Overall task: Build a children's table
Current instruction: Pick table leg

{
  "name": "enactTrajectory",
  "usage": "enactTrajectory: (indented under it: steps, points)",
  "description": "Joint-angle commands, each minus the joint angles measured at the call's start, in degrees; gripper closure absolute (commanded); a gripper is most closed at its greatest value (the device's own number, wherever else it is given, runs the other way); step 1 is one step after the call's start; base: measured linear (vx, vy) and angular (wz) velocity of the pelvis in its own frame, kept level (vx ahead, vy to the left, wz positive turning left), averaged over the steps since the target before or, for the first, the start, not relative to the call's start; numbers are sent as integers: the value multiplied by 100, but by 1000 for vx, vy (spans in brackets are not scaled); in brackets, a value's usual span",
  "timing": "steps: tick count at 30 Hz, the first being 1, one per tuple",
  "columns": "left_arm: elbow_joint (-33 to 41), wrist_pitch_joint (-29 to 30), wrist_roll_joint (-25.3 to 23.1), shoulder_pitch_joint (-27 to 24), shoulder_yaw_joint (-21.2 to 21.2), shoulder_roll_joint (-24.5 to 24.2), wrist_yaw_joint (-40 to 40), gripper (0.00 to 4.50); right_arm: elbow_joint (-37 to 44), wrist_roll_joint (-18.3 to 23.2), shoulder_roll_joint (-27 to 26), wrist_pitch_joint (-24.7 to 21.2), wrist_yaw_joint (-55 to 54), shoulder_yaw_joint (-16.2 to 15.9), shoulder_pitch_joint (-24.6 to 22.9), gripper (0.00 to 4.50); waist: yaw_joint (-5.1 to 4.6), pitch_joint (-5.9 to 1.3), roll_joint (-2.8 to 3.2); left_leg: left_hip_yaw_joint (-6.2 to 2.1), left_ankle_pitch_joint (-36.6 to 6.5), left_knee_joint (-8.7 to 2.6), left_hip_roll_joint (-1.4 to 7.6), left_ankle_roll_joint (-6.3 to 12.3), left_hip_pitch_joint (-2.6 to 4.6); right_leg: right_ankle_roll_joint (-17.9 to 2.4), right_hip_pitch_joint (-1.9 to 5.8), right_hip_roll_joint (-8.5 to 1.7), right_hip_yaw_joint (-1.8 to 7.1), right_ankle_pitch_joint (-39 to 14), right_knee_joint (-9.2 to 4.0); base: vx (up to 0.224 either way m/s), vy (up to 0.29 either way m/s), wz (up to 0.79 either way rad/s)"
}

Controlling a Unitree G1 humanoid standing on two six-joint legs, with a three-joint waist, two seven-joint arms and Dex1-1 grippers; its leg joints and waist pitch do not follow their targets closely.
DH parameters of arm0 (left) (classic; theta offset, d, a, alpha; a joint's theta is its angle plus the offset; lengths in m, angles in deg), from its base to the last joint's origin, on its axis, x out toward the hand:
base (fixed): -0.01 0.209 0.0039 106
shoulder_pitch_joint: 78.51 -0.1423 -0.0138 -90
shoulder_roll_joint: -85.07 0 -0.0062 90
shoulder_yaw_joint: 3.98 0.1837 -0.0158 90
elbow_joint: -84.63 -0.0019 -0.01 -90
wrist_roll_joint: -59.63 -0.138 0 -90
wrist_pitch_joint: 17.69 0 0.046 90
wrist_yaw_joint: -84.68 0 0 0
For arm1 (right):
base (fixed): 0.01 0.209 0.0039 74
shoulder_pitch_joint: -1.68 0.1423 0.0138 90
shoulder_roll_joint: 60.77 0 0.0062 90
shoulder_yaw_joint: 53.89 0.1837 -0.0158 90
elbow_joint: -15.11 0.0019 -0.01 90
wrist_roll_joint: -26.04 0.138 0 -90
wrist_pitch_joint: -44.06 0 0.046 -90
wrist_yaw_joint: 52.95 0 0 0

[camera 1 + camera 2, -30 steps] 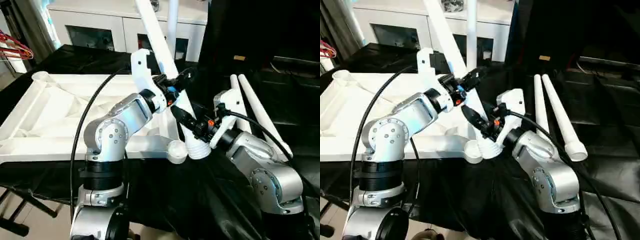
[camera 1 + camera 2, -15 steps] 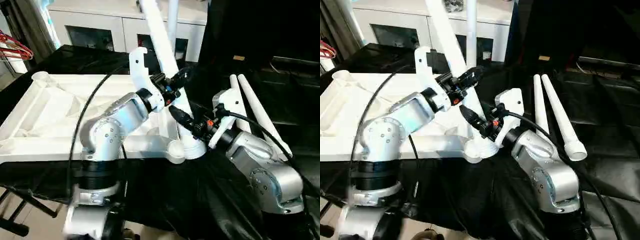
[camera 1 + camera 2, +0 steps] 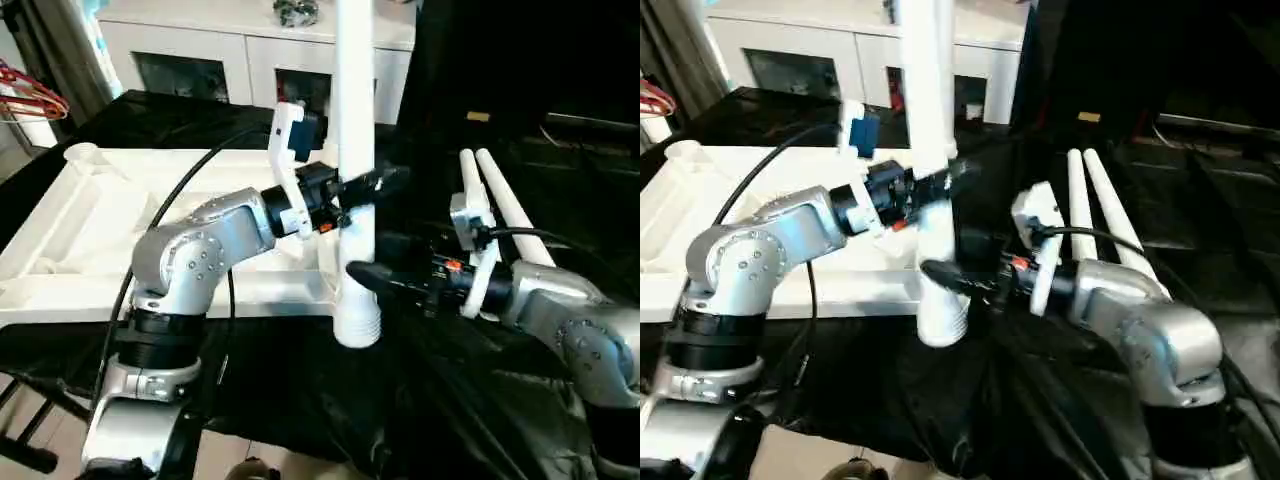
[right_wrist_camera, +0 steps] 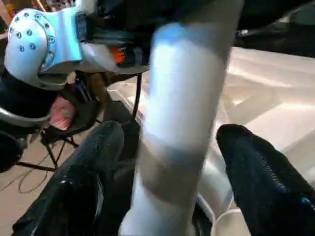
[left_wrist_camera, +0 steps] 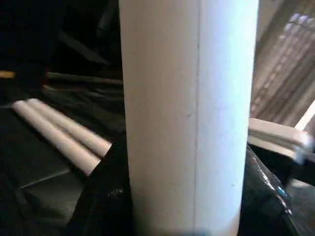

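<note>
A white table leg (image 3: pixel 354 120) stands nearly upright, its threaded end (image 3: pixel 357 328) low by the near right corner of the table top. My left gripper (image 3: pixel 358 188) is shut on the leg's middle; in the left wrist view the leg (image 5: pixel 187 118) sits tight between the black fingers (image 5: pixel 110 196). My right gripper (image 3: pixel 362 270) reaches in from the right, lower on the same leg. Its fingers (image 4: pixel 91 167) stand open on either side, with gaps to the leg (image 4: pixel 182 113). The children's table top (image 3: pixel 90 215) lies upside down on the left, ribbed side up.
Two more white legs (image 3: pixel 497 205) lie side by side on the black cloth to the right. A white cabinet with glass doors (image 3: pixel 200 50) stands behind the table top. Red hangers (image 3: pixel 30 100) hang at the far left.
The leg has swung from a leftward lean to nearly upright in my left gripper. My right gripper has let go of its lower end, spread its fingers and turned to reach in sideways.
</note>
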Motion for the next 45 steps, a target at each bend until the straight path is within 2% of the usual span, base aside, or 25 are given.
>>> enactTrajectory:
  steps: [1, 3, 5, 11, 14, 17, 21, 43, 44, 45]
  points:
    - [43, 9, 152, 195, 44, -59, -212, 266, -89, 112, 103, -87, 110, 46, 143, 110, 5, -509, -32, -107, -704, -389, 265, 9, 97, -1049, 300, -469, 260, -1261, -455, 0, 0, 0]
    - [141, 80, 286, 202, 117, -98, -481, 266, -230, 68, 202, -116, 244, -37, 248, 110, 10, -515, -35, -103, -663, -384, 256, 20, 98, -1076, 304, -472, 260, -1263, -449, 0, 0, 0]
    - [253, 194, 433, 184, 169, -134, -714, 267, -312, -15, 372, -104, 488, -192, 288, 110, 22, -518, -12, -109, -659, -381, 269, 26, 95, -1092, 307, -473, 260, -1221, -433, 0, 0, 0]
    - [373, 359, 655, 186, 301, -280, -1268, 267, -403, 38, 664, -65, 1076, -401, 338, 110, 25, -520, -30, -103, -635, -372, 272, 96, 88, -1204, 316, -471, 260, -1088, -419, 0, 0, 0]
    - [366, 321, 659, 218, 380, -335, -1459, 267, -373, 67, 773, -44, 1328, -493, 358, 110, 28, -512, -49, -97, -694, -374, 276, 90, 99, -1183, 314, -473, 262, -1240, -439, 0, 0, 0]
    - [328, 321, 692, 272, 382, -337, -1540, 268, -334, 54, 872, 8, 1522, -590, 349, 110, 33, -511, -41, -99, -702, -372, 277, 94, 98, -1156, 311, -474, 264, -1317, -444, 0, 0, 0]
    - [202, 256, 700, 384, 329, -274, -1597, 268, -316, -87, 987, 130, 1734, -863, 311, 110, 33, -512, -49, -100, -693, -365, 275, 98, 94, -1140, 313, -474, 261, -1370, -448, 0, 0, 0]
    - [83, 121, 604, 400, 421, -214, -1695, 268, -365, 13, 711, 161, 1750, -998, 318, 110, 37, -528, -42, -105, -623, -358, 278, 129, 90, -1194, 320, -472, 256, -1251, -431, 0, 0, 0]
    - [79, 117, 598, 400, 426, -209, -1698, 268, -378, 0, 700, 170, 1741, -1006, 320, 137, 34, -528, -34, -107, -616, -359, 280, 131, 88, -1207, 317, -468, 256, -1204, -426, 0, 0, 0]
    - [77, 119, 599, 401, 427, -206, -1701, 268, -391, -4, 687, 173, 1734, -1006, 322, 144, 31, -529, -35, -107, -623, -360, 280, 129, 89, -1218, 319, -465, 252, -1177, -424, 0, 0, 0]
